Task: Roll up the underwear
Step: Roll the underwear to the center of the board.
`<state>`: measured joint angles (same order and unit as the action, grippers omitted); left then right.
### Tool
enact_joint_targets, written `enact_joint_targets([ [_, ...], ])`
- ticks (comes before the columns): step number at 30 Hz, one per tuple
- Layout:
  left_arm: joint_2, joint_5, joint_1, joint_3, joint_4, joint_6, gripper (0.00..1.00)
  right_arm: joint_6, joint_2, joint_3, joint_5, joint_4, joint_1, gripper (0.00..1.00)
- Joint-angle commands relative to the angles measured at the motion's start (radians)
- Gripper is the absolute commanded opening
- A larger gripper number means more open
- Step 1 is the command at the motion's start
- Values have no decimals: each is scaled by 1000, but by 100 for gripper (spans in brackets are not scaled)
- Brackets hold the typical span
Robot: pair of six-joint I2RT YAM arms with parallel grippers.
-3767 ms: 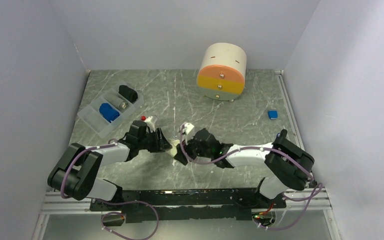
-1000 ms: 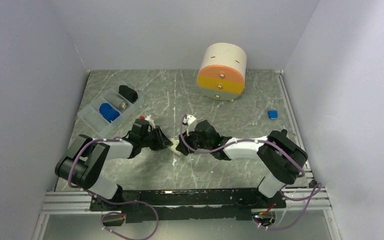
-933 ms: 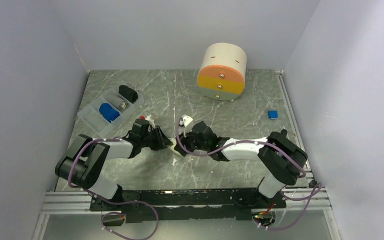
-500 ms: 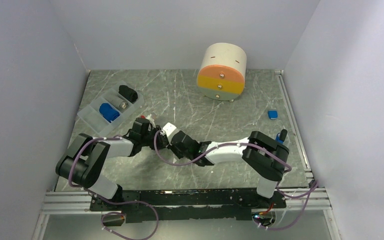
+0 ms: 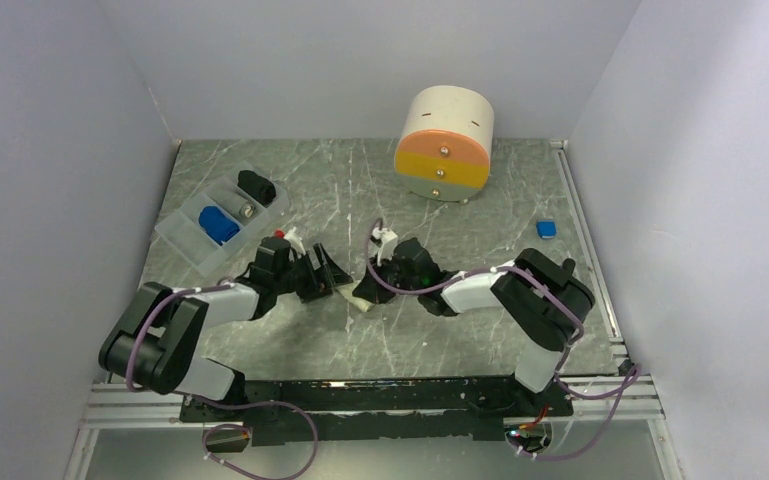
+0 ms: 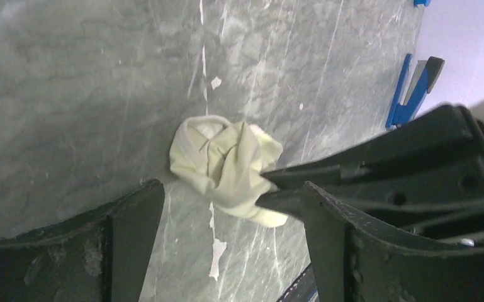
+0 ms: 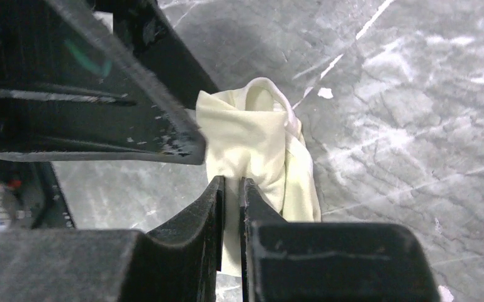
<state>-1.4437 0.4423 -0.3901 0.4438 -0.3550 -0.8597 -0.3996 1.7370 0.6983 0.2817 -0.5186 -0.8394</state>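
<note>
The pale cream-yellow underwear (image 5: 353,296) lies bunched on the marble table between my two grippers. In the right wrist view my right gripper (image 7: 231,184) is shut on the near edge of that cream cloth (image 7: 252,135). My left gripper (image 5: 326,277) stands open just left of it. In the left wrist view the cream bundle (image 6: 223,165) sits just beyond the wide gap of my left gripper (image 6: 233,192), untouched by its fingers. The right arm's fingers (image 6: 277,189) pinch the bundle from the right. The royal blue underwear (image 5: 218,224) sits rolled in a compartment of the clear tray (image 5: 182,236).
A black rolled bundle (image 5: 256,186) lies in the tray's far compartment. A cream cylinder (image 5: 444,140) with orange and yellow drawers stands at the back. A small blue clip (image 5: 546,228) lies far right. Grey walls close in on three sides.
My left gripper has opened and let go of the cream underwear. My right gripper has shut on it, after the right arm swung left and came back.
</note>
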Motion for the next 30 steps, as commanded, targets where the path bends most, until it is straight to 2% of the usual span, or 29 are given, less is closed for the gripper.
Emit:
enact_joint_targets([
  [1, 34, -15, -15, -47, -32, -39, 84, -238, 50, -74, 197, -208, 59, 9],
  [7, -25, -55, -82, -55, -106, -110, 79, -376, 121, -132, 262, -402, 126, 10],
  [8, -43, -61, -85, -49, -111, -118, 75, -397, 130, -139, 267, -427, 132, 10],
  [10, -70, -84, -85, -44, -119, -142, 59, -418, 144, -155, 278, -472, 145, 12],
  [12, -51, -152, -95, -82, -182, -173, 55, -419, 150, -155, 292, -483, 152, 14],
  [15, -33, -208, -99, -86, -165, -177, 54, -358, 128, -131, 297, -405, 153, 21],
  [18, -79, -201, -98, -54, -141, -161, 51, -292, 80, -113, 290, -315, 153, 28],
  [21, -121, -186, -99, -41, -152, -167, 46, -162, 1, -75, 237, -117, 148, 41],
  [25, -144, -203, -101, 10, -38, -119, 43, 95, -139, -25, 9, 130, 66, 48],
  [30, -141, -220, -101, 42, 19, -96, 43, 327, -221, 2, -293, 257, -77, 51],
])
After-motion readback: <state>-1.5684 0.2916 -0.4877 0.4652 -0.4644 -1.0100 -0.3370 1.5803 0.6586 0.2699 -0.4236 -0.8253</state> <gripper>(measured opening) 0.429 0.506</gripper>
